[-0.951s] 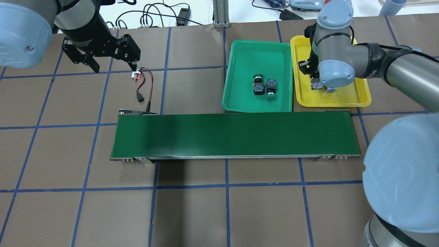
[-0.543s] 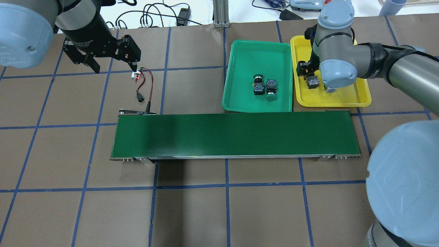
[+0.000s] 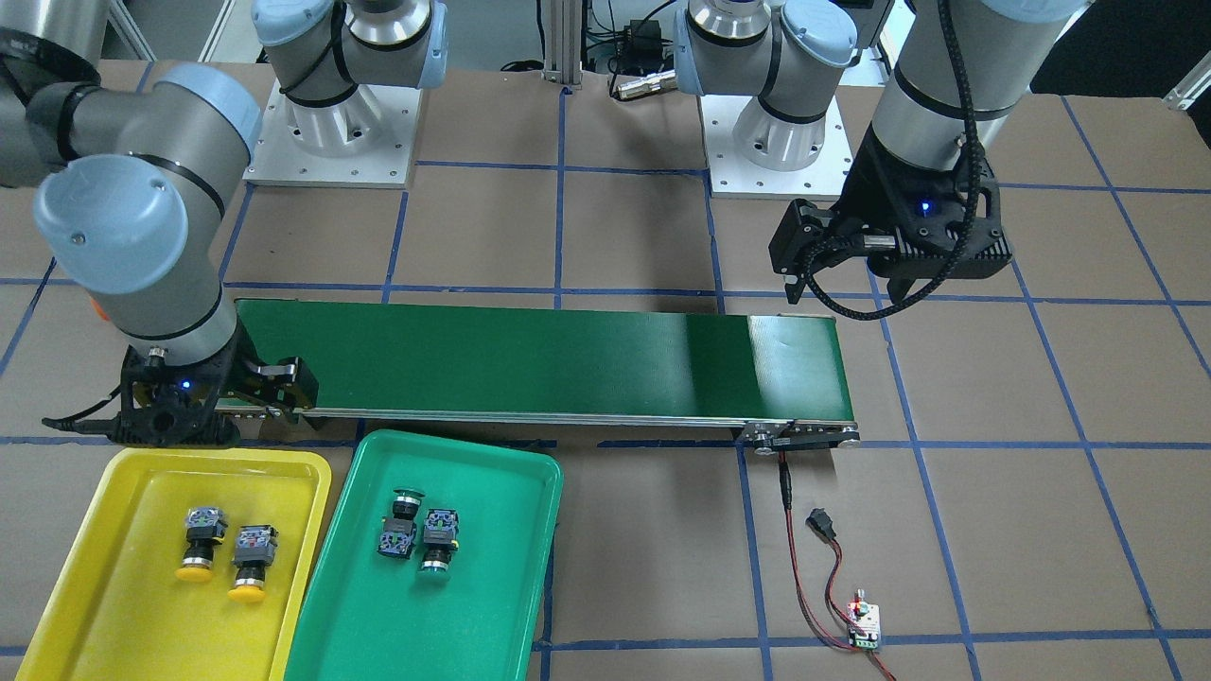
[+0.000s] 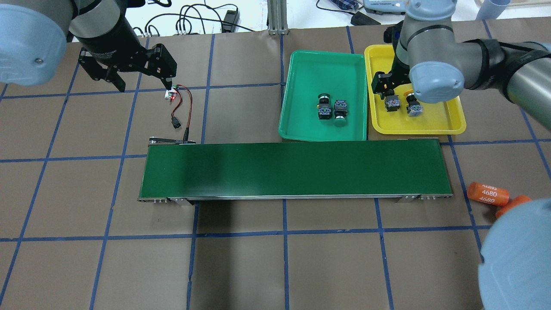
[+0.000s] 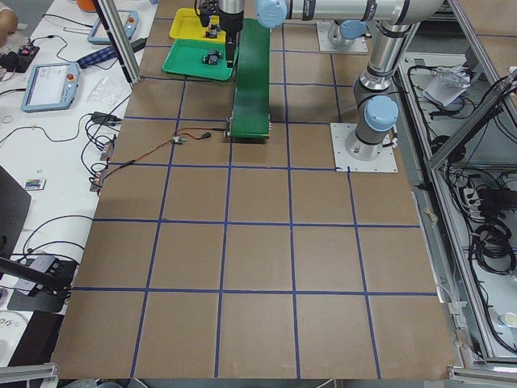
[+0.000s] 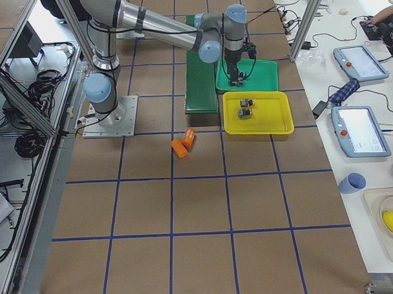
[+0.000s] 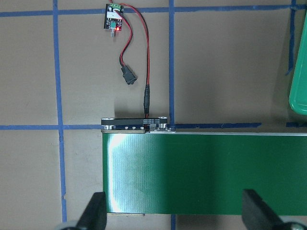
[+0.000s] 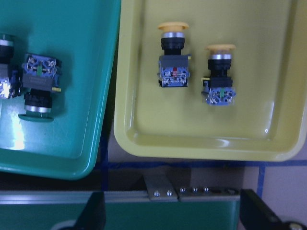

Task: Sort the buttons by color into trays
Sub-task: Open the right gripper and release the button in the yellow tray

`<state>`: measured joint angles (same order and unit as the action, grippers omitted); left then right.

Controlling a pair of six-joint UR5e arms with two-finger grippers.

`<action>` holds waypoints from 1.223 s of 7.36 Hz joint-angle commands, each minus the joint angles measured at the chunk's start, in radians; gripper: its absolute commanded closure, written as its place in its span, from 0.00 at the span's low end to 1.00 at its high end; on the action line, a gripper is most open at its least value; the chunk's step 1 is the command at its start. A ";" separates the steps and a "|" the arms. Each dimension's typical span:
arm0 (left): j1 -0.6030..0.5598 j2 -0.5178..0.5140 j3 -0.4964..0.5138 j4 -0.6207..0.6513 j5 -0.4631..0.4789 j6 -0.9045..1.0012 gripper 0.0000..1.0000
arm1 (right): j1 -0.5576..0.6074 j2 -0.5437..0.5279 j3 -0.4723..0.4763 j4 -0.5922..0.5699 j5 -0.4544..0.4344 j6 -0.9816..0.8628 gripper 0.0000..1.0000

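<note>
Two yellow buttons lie on their sides in the yellow tray; they also show in the right wrist view. Two green buttons lie side by side in the green tray. My right gripper is open and empty, above the yellow tray's edge nearest the conveyor. My left gripper is open and empty, above the conveyor's left end.
The long dark-green conveyor belt runs across the table in front of both trays. A small controller board with red and black wires lies by its left end. Two orange cylinders lie at the right, off the belt's end.
My right gripper has drawn up and back from the yellow buttons, which now both lie uncovered. The right forearm has swung aside and uncovered the orange cylinders. The left arm has not moved.
</note>
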<state>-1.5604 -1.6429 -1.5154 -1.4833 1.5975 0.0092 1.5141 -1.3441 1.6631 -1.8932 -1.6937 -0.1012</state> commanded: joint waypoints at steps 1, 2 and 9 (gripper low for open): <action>-0.001 0.002 0.000 -0.002 0.002 0.000 0.00 | -0.006 -0.210 0.003 0.239 0.002 -0.003 0.00; -0.003 0.003 0.000 -0.002 0.002 0.000 0.00 | -0.006 -0.283 0.004 0.311 0.003 0.000 0.00; -0.001 0.006 0.000 -0.003 0.001 0.000 0.00 | 0.003 -0.480 0.014 0.446 0.114 -0.011 0.00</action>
<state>-1.5622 -1.6360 -1.5144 -1.4870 1.5997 0.0092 1.5138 -1.8140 1.6750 -1.4683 -1.5884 -0.1072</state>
